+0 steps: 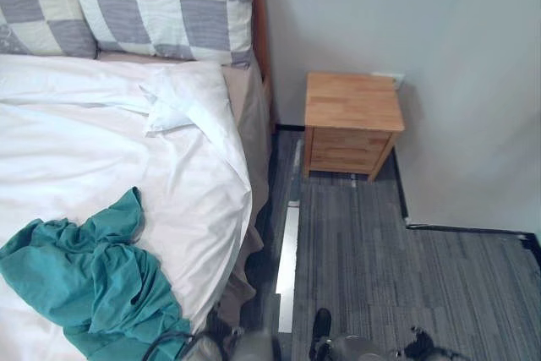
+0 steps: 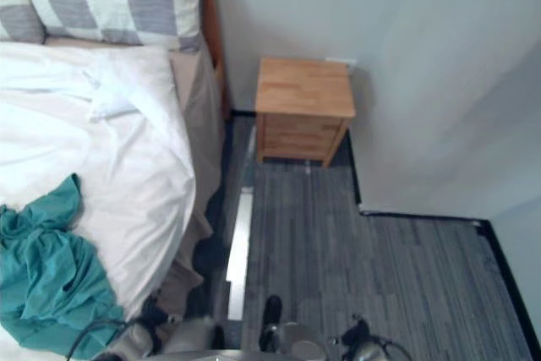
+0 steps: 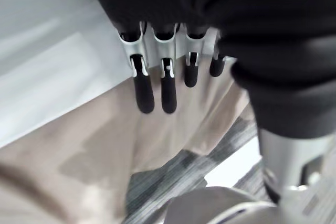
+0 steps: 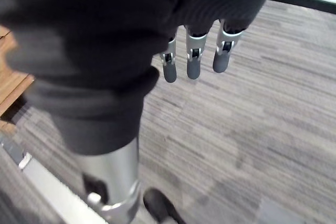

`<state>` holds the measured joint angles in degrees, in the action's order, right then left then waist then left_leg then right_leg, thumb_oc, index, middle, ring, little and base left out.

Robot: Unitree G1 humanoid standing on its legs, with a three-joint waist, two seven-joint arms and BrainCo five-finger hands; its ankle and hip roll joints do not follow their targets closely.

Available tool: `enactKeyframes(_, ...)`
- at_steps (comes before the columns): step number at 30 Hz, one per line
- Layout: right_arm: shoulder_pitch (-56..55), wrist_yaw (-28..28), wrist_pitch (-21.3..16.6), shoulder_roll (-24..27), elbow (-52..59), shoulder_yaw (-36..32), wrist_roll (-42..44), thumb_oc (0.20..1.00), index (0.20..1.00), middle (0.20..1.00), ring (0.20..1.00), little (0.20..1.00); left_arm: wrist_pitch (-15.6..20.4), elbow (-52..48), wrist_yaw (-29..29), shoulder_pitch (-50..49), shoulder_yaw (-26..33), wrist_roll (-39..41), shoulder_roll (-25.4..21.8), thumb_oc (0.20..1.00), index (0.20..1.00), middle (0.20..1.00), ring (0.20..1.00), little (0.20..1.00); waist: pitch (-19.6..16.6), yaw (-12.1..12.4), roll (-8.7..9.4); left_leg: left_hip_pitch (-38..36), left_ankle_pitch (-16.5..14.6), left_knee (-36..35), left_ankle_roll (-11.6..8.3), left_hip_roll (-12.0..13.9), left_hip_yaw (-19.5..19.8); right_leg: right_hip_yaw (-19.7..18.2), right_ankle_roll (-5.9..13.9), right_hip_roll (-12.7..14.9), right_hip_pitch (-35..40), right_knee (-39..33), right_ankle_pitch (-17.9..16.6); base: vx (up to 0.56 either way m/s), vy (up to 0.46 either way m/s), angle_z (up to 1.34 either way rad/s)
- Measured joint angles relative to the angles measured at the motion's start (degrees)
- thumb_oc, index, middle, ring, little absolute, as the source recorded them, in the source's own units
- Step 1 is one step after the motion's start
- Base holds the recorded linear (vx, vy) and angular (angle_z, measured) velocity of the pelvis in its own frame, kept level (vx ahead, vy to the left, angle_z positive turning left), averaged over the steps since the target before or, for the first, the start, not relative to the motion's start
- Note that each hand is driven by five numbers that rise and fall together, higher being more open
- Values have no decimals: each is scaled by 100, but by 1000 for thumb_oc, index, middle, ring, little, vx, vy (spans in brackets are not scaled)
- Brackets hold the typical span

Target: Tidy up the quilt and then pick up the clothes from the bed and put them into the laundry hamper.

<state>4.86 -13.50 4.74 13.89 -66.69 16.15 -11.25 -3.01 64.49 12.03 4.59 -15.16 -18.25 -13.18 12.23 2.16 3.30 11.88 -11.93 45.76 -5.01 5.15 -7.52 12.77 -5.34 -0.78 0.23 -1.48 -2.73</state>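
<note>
Quilt (image 1: 101, 141) rumpled, teal clothes (image 1: 84, 276) atop; left hand (image 3: 157, 77), right hand (image 4: 194, 56) relaxed.

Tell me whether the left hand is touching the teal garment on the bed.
Apart. In the left wrist view the left hand hangs open beside the beige bed skirt, holding nothing; the teal garment lies on the white quilt.

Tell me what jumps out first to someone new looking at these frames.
The teal garment lies crumpled on the rumpled white quilt at the near side of the bed. Past it, checked pillows lean at the headboard, and a wooden nightstand stands in the corner beside the bed. Both hands hang empty: left hand by the bed skirt, right hand over the grey floor.
</note>
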Motion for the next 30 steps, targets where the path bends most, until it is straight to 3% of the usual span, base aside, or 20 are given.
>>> enactKeyframes(2, 360, 4, -83, 60, 118, 174, -10, 1000, 1000, 1000, 1000, 1000, -3, -72, 107, 10, 52, 6, -17, 1000, 1000, 1000, 1000, 1000, 125, 32, -66, 181, 147, -1302, -71, 218, 3, -39, 109, -75, 369, -213, -30, 422, 232, -51)
enactKeyframes(3, 464, 21, -88, 79, 125, 329, -18, 1000, 1000, 1000, 1000, 1000, -1, -64, 109, -25, 34, -4, -19, 1000, 1000, 1000, 1000, 1000, 139, 55, -25, 37, 284, -2775, -108, 209, -251, -40, 310, -58, 610, -334, 98, 360, 184, -24)
enactKeyframes(5, 509, 24, -91, 131, 150, 397, -34, 1000, 1000, 1000, 1000, 1000, 0, -80, 109, 6, -5, -17, 39, 1000, 1000, 1000, 1000, 1000, 163, -5, -180, 89, 960, -3736, -70, 246, -432, 73, 480, -123, 819, -336, 217, 318, 106, -3)
enactKeyframes(7, 350, 41, -79, 128, 154, 483, -155, 1000, 1000, 1000, 1000, 1000, 6, -91, 8, 106, -61, -15, -8, 1000, 1000, 1000, 1000, 1000, 206, 53, -24, 141, 1497, -3691, 315, 235, -1589, 771, 608, -33, 1230, -335, 652, 350, 159, 24)
enactKeyframes(8, 109, 61, -76, 90, 142, 528, -235, 1000, 1000, 1000, 1000, 1000, 33, -116, -298, 120, -102, 8, -124, 1000, 1000, 1000, 1000, 1000, 133, 70, 87, -3, 1684, -3584, 813, 252, -2109, 1192, 762, 60, 1497, -314, 838, 319, 216, 78)
enactKeyframes(9, -25, 91, -51, 11, 140, 510, -245, 1000, 1000, 1000, 1000, 1000, 79, -86, -548, 91, 4, 48, -181, 1000, 1000, 1000, 1000, 1000, 41, 26, 237, -47, 1459, -3529, 1049, 52, -2006, 1427, 995, 138, 1482, 5, 981, 422, 321, 177)
enactKeyframes(10, -101, 135, -37, 6, 181, 369, -249, 1000, 1000, 1000, 1000, 1000, 68, 234, -643, 287, -33, 170, -12, 1000, 1000, 1000, 1000, 1000, 80, -166, 81, -272, 1309, -3890, 1283, 6, -2072, 1741, 1029, 255, 1070, 1510, 991, 251, 242, 204)
enactKeyframes(12, -148, 176, 24, -45, 376, 326, -264, 1000, 1000, 1000, 1000, 1000, 48, 235, -669, 262, -18, 177, 40, 1000, 1000, 1000, 1000, 1000, 103, -225, 4, -750, 1333, -4591, 1397, -55, -1504, 1710, 1283, 702, 409, 3540, 962, 119, 120, 173)
enactKeyframes(13, -31, 177, 13, -21, 592, 339, -365, 1000, 1000, 1000, 1000, 1000, -16, 298, -722, 280, -14, 228, 72, 1000, 1000, 1000, 1000, 1000, 152, -199, -20, -1029, 1354, -4799, 1365, -36, -1115, 1433, 1398, 920, -135, 4662, 1064, 114, -26, 126)
enactKeyframes(15, 205, 141, -2, 68, 885, 332, -421, 1000, 1000, 1000, 1000, 1000, -43, 272, -615, 226, 2, 223, 132, 1000, 1000, 1000, 1000, 1000, 231, -229, -148, -1222, 1434, -4909, 1248, 100, -838, 958, 1336, 840, -621, 4766, 1155, 210, -141, 131)
enactKeyframes(17, 360, 81, 40, 349, 1729, 225, -465, 1000, 1000, 1000, 1000, 1000, -53, 113, -353, 168, 13, 224, 187, 1000, 1000, 1000, 1000, 1000, 266, -65, -225, -1320, 1455, -4984, 1048, 140, -170, 207, 1347, 786, -1008, 3670, 1160, 201, -193, 180)
enactKeyframes(18, 337, 3, -11, 682, 2425, 271, -514, 1000, 1000, 1000, 1000, 1000, -50, 102, -138, 160, 33, 224, 233, 1000, 1000, 1000, 1000, 1000, 260, -110, -245, -1262, 1406, -4920, 927, 165, 349, -294, 1383, 700, -911, 2254, 1115, 170, -149, 194)
enactKeyframes(19, 434, -16, -40, 811, 2656, 253, -579, 1000, 1000, 1000, 1000, 1000, -50, 108, -45, 140, 36, 224, 219, 1000, 1000, 1000, 1000, 1000, 254, -36, -230, -1251, 1422, -4939, 903, 177, 466, -422, 1415, 754, -912, 1857, 1063, 299, -255, 201)
enactKeyframes(21, 661, -65, -81, 1037, 3250, 158, -707, 1000, 1000, 1000, 1000, 1000, -79, 148, 134, -102, 88, 216, -24, 1000, 1000, 1000, 1000, 1000, 151, 154, 150, -1146, 1343, -4946, 456, 80, 990, -878, 1457, 919, -764, 721, 460, 425, -366, 191)
enactKeyframes(22, 397, -105, -57, 1300, 3895, 66, -866, 1000, 1000, 1000, 1000, 1000, -131, 273, 181, -6, 154, 220, -98, 1000, 1000, 1000, 1000, 1000, 106, -36, 143, -940, 1236, -4919, 280, 128, 1702, -1503, 1368, 402, -642, 674, 475, 358, -335, 270)
enactKeyframes(23, 394, -136, -109, 1426, 4001, -23, -966, 1000, 1000, 1000, 1000, 1000, -116, 342, 190, -2, 165, 215, -141, 1000, 1000, 1000, 1000, 1000, 110, -71, 107, -712, 1126, -4520, 308, 37, 1654, -1583, 1267, 344, -460, 550, 491, 448, -539, 296)
enactKeyframes(24, 393, -139, -64, 1697, 4144, 9, -1122, 1000, 1000, 1000, 1000, 1000, -135, 403, 179, 21, 146, 219, -80, 1000, 1000, 1000, 1000, 1000, 124, -80, 236, -485, 1013, -3852, 95, -122, 1658, -1813, 1214, 230, -258, 318, 404, 207, -301, 213)
enactKeyframes(26, 693, -132, -62, 2068, 4275, 35, -1302, 1000, 1000, 1000, 1000, 1000, -134, 435, 161, -186, 126, 219, -43, 1000, 1000, 1000, 1000, 1000, 82, -70, 183, -709, 899, -3983, -133, -81, 1927, -1381, 801, 103, -234, 275, -33, 293, -464, 149)
enactKeyframes(29, 1392, -146, 4, 2248, 4173, 76, -1355, 1000, 1000, 1000, 1000, 1000, -65, 599, 169, -364, 214, 225, -65, 1000, 1000, 1000, 1000, 1000, 111, -52, 189, -1048, 899, -4409, -331, 164, 2046, -570, 628, -18, 1, -163, -105, 212, -479, 131)
enactKeyframes(30, 1623, -150, -6, 2344, 4174, 178, -1360, 1000, 1000, 1000, 1000, 1000, -88, 505, 173, -350, 185, 232, -74, 1000, 1000, 1000, 1000, 1000, 95, -112, 177, -1137, 945, -4505, -383, 252, 2021, -564, 556, -86, -1, -253, -259, 44, -235, 69)
